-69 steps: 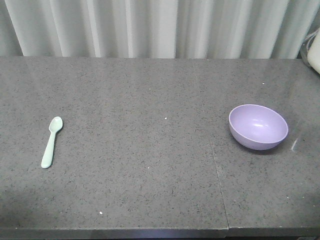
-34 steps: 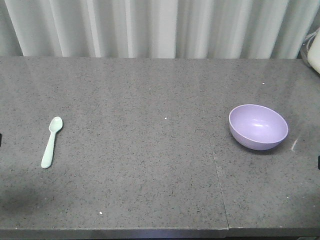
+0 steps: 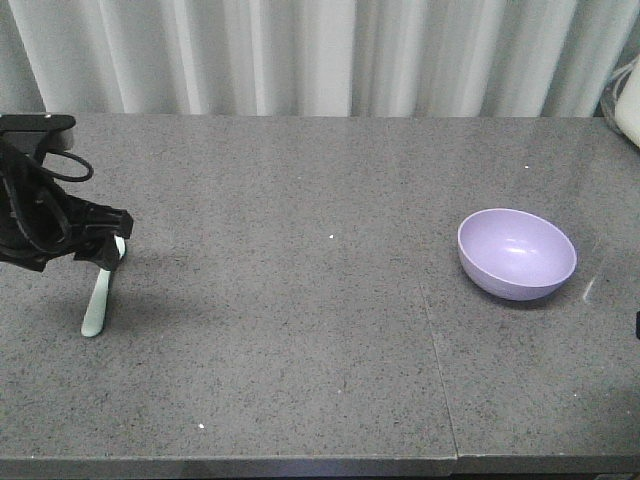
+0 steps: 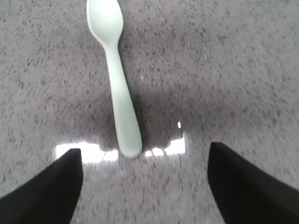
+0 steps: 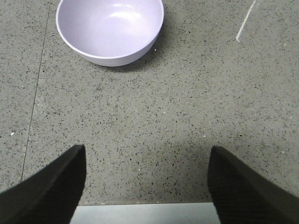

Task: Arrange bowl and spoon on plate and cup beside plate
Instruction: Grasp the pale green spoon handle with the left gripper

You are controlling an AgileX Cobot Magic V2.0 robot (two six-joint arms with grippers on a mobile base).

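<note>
While the bowl (image 3: 517, 252) stays put, left gripper (image 3: 98, 248) arrives above spoon (image 3: 95, 305).

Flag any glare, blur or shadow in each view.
Front-facing view: sharp, with a soft shadow on the counter under the left arm beside the spoon. Left wrist view: speckle smeared by blur, white glare patches flanking the spoon's handle end, ahead of the open left pincer. Right wrist view: crisp; small highlights inside the bowl, dim shadow ahead of the open right pincer.

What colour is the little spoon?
Pale mint green. The spoon shows best in the left wrist view.
</note>
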